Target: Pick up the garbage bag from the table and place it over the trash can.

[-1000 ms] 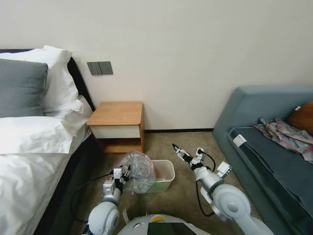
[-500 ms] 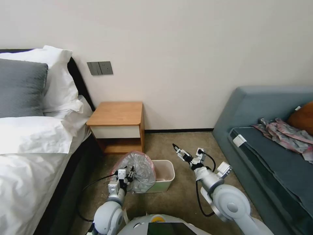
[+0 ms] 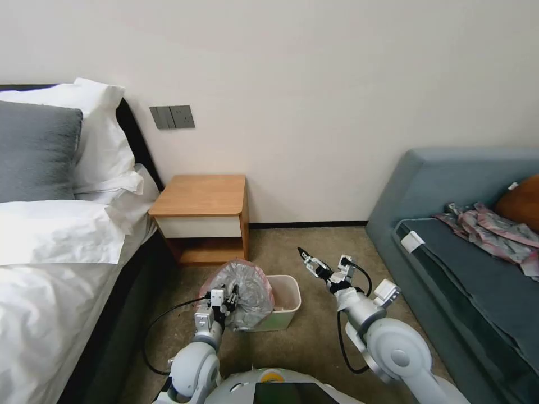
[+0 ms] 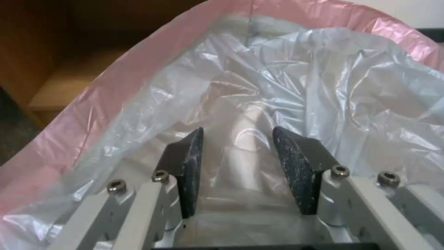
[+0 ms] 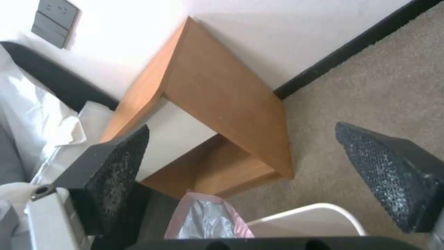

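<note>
The left gripper (image 3: 231,296) is closing at the garbage bag (image 3: 247,292), its pads still apart, with the pink rim over the left side of the trash can (image 3: 283,306) – probably so the mouth can spread there – while the right gripper (image 3: 306,257) waits released beside, above the carpet

garbage bag (image 3: 247,287) over trash can's (image 3: 283,306) left side, table (image 3: 203,216) behind, left pincer (image 3: 225,298) at bag
</note>
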You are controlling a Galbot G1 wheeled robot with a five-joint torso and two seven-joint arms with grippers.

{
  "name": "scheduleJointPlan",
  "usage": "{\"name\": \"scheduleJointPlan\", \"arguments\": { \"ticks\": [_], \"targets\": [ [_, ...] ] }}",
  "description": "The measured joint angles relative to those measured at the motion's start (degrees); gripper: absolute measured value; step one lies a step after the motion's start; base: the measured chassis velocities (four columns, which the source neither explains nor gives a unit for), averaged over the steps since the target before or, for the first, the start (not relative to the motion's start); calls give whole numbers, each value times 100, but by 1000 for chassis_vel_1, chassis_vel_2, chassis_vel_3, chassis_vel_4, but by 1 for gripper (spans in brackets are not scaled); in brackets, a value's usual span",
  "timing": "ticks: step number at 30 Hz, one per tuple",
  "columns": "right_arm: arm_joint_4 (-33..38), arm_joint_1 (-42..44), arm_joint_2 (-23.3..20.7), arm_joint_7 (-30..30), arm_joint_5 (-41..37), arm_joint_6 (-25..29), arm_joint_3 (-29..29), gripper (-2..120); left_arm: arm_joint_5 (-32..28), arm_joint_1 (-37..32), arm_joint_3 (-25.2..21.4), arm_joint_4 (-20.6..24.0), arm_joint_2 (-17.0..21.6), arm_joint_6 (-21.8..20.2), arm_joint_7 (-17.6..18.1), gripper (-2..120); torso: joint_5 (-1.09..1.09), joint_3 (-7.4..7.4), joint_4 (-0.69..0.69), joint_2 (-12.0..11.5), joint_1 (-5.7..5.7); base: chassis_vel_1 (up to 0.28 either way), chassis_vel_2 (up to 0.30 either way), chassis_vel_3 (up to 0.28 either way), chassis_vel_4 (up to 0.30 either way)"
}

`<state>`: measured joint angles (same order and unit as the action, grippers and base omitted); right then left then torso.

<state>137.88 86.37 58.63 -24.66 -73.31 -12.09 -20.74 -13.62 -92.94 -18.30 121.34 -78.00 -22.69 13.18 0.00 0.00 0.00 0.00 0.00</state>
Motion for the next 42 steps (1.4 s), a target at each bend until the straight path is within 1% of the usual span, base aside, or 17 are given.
{"name": "scheduleJointPlan", "arguments": {
  "ticks": [7, 10, 14, 22, 24, 26, 32, 35, 37, 38, 41, 42],
  "targets": [
    [-30, 2, 25, -2, 13, 1, 19, 100, -96, 106, 64, -34, 30, -152, 98, 42, 0, 0, 0, 0, 0, 0, 0, 0, 0],
    [-43, 16, 27, -4, 20, 2, 16, 100, -376, 177, 138, -31, 31, -362, 328, 42, 0, 0, 0, 0, 0, 0, 0, 0, 0],
    [-50, 36, 36, -6, 45, 2, 17, 100, -545, 232, 168, -24, 37, -487, 448, 42, 0, 0, 0, 0, 0, 0, 0, 0, 0],
    [-62, 41, 57, -6, 79, 4, 33, 100, -749, 312, 191, -49, 56, -628, 498, 41, 0, 0, 0, 0, 0, 0, 0, 0, 0],
    [-67, 42, 57, -6, 81, 5, 34, 100, -842, 361, 210, -65, 57, -733, 537, 40, 0, 0, 0, 0, 0, 0, 0, 0, 0],
    [-72, 42, 56, -6, 83, 6, 34, 100, -876, 393, 218, -80, 53, -771, 559, 40, 0, 0, 0, 0, 0, 0, 0, 0, 0],
    [-91, 44, 74, -4, 103, 9, 48, 100, -913, 488, 238, -136, 52, -886, 594, 35, 0, 0, 0, 0, 0, 0, 0, 0, 0],
    [-101, 45, 86, -3, 114, 9, 57, 100, -936, 519, 242, -153, 58, -939, 610, 35, 0, 0, 0, 0, 0, 0, 0, 0, 0],
    [-113, 45, 96, 1, 123, 9, 63, 100, -977, 551, 243, -165, 60, -1025, 650, 29, 0, 0, 0, 0, 0, 0, 0, 0, 0],
    [-113, 45, 96, 1, 123, 9, 63, 100, -977, 551, 243, -165, 60, -1025, 650, 29, 0, 0, 0, 0, 0, 0, 0, 0, 0],
    [-127, 43, 107, 7, 135, 9, 65, 100, -1110, 599, 251, -165, 53, -1167, 723, 17, 0, 0, 0, 0, 0, 0, 0, 0, 0],
    [-129, 43, 113, 8, 141, 10, 66, 100, -1152, 619, 257, -172, 44, -1195, 734, 11, 0, 0, 0, 0, 0, 0, 0, 0, 0]
  ]
}}
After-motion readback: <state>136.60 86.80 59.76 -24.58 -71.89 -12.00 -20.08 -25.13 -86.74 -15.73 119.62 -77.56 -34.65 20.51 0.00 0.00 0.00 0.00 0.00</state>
